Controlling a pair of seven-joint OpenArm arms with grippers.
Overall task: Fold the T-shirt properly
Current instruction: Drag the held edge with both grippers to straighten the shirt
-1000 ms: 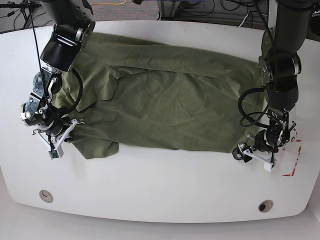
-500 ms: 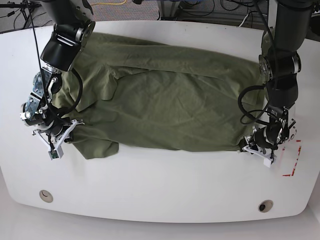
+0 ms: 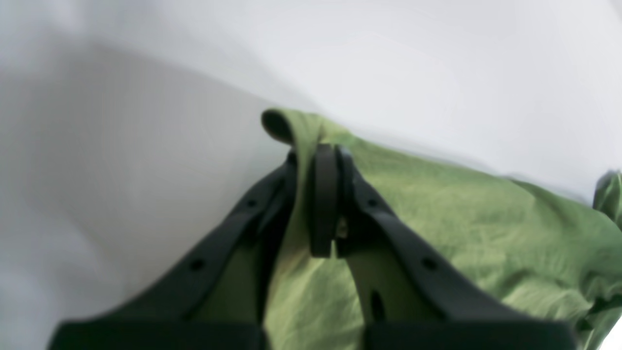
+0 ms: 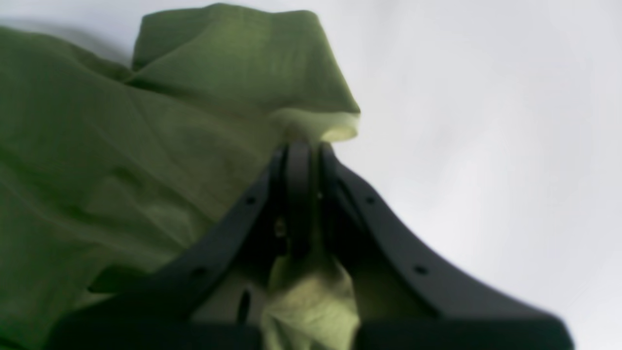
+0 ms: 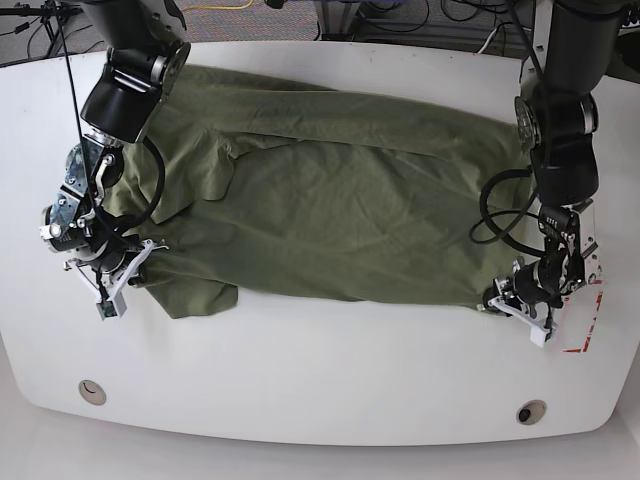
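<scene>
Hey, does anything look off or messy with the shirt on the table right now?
The T-shirt lies slightly askew and wrinkled, with one sleeve bunched and folded over near the right gripper. No damage shows. Both grippers, the left gripper included, are shut on cloth at opposite ends.

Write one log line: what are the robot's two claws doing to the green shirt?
left gripper: shut on T-shirt near corner | right gripper: shut on T-shirt edge | T-shirt: spread on table, not folded

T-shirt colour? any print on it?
Plain olive green T-shirt, no print visible. Shows best in the base view.
</scene>
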